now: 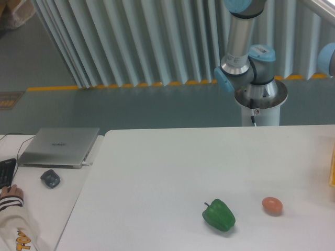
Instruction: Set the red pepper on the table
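The red pepper is out of view. The white table (172,172) fills the lower frame. A green bell pepper (219,215) lies on it near the front, and a small orange-pink egg-shaped object (272,205) lies to its right. Only the arm's base and lower joints (247,70) show behind the table's far edge. The arm rises out of the top of the frame, so the gripper is not in view.
A paler side desk at the left holds a closed laptop (58,146), a mouse (50,178) and a keyboard edge (5,172). A person's hand and sleeve (13,214) rest there. A yellow object (332,167) shows at the right edge.
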Robot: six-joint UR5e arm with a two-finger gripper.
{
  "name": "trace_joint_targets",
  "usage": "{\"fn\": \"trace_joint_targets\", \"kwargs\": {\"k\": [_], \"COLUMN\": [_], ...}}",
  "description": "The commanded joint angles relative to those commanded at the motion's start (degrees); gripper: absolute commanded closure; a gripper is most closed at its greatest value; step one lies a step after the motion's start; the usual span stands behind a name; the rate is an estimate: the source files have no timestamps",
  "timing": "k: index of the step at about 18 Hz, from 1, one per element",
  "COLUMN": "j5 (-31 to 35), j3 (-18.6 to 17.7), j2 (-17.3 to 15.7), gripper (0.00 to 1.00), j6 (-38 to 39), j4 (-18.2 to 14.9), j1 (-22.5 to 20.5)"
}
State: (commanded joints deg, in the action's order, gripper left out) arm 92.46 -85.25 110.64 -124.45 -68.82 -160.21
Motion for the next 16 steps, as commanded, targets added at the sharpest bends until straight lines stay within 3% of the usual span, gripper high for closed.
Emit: {"fn": "trace_joint_targets", "kwargs": {"k": [9, 16], "j5": [-0.1, -0.1], "j3": [1.1, 1.3], "j2": [4.2, 5.3], "gripper": [0.0, 0.0], "j6": [0.9, 1.5], "j4": [1.4, 2.5], "j1": [-1.2, -1.3]}}
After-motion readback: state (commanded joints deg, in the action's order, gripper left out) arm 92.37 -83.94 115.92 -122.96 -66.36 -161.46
